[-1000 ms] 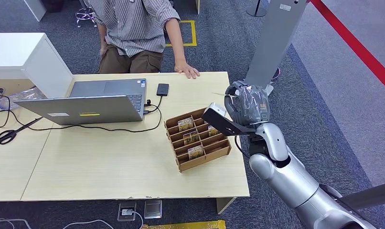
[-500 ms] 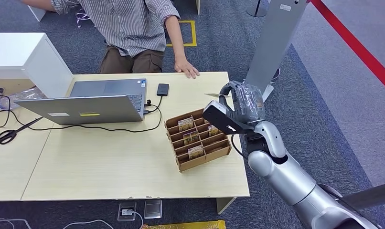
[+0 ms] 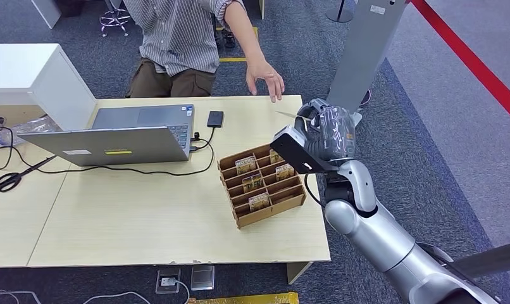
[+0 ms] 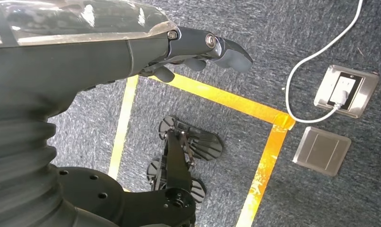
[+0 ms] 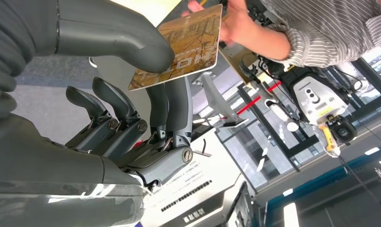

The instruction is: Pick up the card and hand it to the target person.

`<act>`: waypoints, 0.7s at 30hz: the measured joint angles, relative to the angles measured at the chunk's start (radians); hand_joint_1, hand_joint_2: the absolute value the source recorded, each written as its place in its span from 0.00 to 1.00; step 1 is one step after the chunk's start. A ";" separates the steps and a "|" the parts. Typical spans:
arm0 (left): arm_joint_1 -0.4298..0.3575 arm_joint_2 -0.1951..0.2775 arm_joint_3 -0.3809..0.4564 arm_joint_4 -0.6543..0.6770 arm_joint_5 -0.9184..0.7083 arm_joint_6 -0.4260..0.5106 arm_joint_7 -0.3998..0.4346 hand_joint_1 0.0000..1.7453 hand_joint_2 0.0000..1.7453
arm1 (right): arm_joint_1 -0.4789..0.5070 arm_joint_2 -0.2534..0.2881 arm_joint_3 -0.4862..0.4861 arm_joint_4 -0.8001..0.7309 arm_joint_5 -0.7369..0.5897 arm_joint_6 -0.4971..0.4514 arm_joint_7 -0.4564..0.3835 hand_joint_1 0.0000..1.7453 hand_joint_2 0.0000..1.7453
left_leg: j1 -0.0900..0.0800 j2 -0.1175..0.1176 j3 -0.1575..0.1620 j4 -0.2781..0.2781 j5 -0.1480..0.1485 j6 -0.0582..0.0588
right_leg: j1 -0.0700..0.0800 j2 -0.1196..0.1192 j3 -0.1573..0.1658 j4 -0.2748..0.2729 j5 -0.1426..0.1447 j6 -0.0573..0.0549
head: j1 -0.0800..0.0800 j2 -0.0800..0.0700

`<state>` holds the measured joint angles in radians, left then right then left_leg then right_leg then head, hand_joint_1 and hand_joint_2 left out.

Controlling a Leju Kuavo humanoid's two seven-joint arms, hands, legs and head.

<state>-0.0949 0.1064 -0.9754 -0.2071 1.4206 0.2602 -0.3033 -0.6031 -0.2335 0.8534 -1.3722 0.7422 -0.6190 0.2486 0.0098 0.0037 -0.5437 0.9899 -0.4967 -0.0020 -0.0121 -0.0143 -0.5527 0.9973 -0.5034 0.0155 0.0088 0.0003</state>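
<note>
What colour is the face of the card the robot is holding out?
Golden brown with dark print, best seen in the right wrist view: the card pinched in the right hand.

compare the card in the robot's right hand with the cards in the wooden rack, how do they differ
The brown printed card is pinched between the thumb and fingers of the right hand, up off the table; the brown cards in the slotted wooden rack stand in its slots. The held card is alone and lies nearly flat; the rack cards stand on edge, several in rows. Both look brownish and printed.

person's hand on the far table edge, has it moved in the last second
Yes. The person's hand has lifted off the pale wooden table and shifted toward the robot's right hand.
</note>
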 joint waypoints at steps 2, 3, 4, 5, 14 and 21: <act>0.000 0.000 0.000 0.000 0.000 0.000 0.001 0.00 1.00 | 0.000 0.000 0.000 0.000 -0.005 -0.002 0.000 0.96 1.00 | 0.000 0.000 0.000 0.000 0.000 0.000 | 0.000 0.000 0.000 0.000 0.000 0.000 | 0.000 0.000; 0.000 0.000 0.000 0.000 0.000 0.000 0.001 0.00 1.00 | 0.000 0.000 0.000 0.000 -0.005 -0.002 0.002 0.96 1.00 | 0.000 0.000 0.000 0.000 0.000 0.000 | 0.000 0.000 0.000 0.000 0.000 0.000 | 0.001 0.000; 0.000 0.000 0.000 0.000 0.000 0.000 0.002 0.00 1.00 | 0.000 0.000 0.000 0.000 -0.005 -0.002 0.004 0.96 1.00 | 0.000 0.000 0.000 0.000 0.000 0.000 | 0.000 0.000 0.000 0.000 0.000 0.000 | 0.001 0.000; 0.000 0.000 0.000 0.000 0.000 0.000 0.002 0.00 1.00 | 0.000 0.000 0.000 0.000 -0.005 -0.002 0.005 0.96 1.00 | 0.000 0.000 0.000 0.000 0.000 0.000 | 0.000 0.000 0.000 0.000 0.000 0.000 | 0.001 0.000; 0.000 0.000 0.000 0.000 0.001 0.002 0.004 0.00 1.00 | 0.000 0.000 0.001 0.000 0.000 -0.002 0.007 0.96 1.00 | 0.000 0.000 0.000 0.000 0.000 0.000 | 0.000 0.000 0.000 0.000 0.000 0.000 | 0.000 0.000; 0.000 0.000 0.000 0.000 0.002 -0.001 -0.001 0.00 1.00 | 0.001 0.000 0.001 0.000 0.002 0.000 0.008 0.24 1.00 | 0.000 0.000 0.000 0.000 0.000 0.000 | 0.000 0.000 0.000 0.000 0.000 0.000 | 0.001 0.000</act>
<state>-0.0947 0.1064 -0.9756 -0.2071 1.4224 0.2594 -0.3047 -0.6026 -0.2338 0.8546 -1.3722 0.7445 -0.6188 0.2565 0.0098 0.0038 -0.5440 0.9899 -0.4968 -0.0020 -0.0121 -0.0145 -0.5529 0.9973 -0.5034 0.0156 0.0093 0.0000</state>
